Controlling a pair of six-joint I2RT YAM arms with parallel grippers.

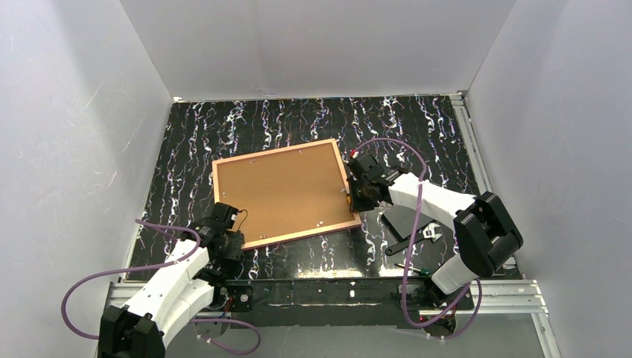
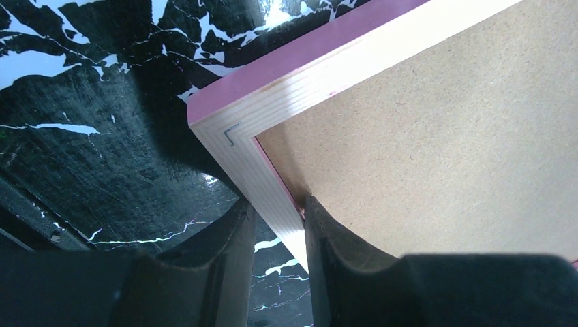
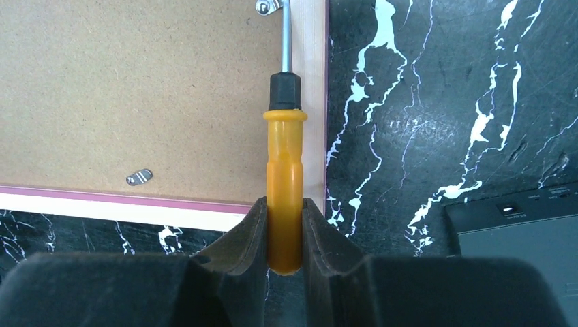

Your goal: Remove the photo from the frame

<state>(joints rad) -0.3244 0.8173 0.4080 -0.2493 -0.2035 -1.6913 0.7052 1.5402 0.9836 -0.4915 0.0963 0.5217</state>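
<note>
The jaws of the left gripper (image 2: 276, 235) are pinched on the frame (image 2: 272, 95) near its corner, seemingly to steady it. Those of the right gripper (image 3: 284, 225) are closed on a screwdriver (image 3: 284, 157), its tip set at a tab (image 3: 269, 7) on the frame's back. The photo is judged hidden beneath the backing board (image 3: 136, 88).

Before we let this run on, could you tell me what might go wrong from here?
1. The screwdriver, held by the right gripper, has its tip at a metal tab; it may slip and gouge the backing board.
2. The left gripper clamps the frame only at one corner, so prying could pivot it on the table.
</note>
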